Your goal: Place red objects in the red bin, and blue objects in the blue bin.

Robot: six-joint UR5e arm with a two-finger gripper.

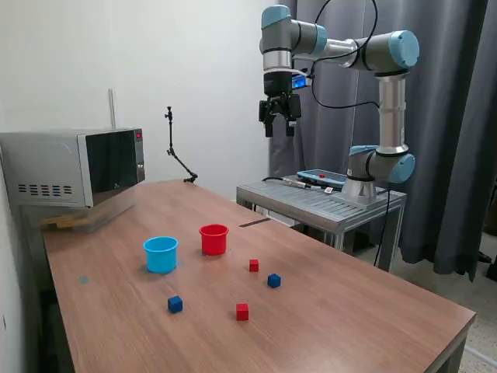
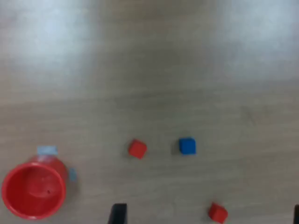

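Gripper high over the wooden table, dark fingers apparently parted, empty. Below: smooth tapered red cup beside cyan cup; nearer, two red cubes, two blue cubes, scattered apart.

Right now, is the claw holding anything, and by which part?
Nothing is held. The claw hangs open and empty, high above the table; all four cubes lie on the wood.

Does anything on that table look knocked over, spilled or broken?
Nothing stands out. The red cup and the blue cup both stand upright on the table, and the four little cubes lie scattered and apart from each other in front of them, none inside a cup yet. The gripper hangs high above, holding nothing.
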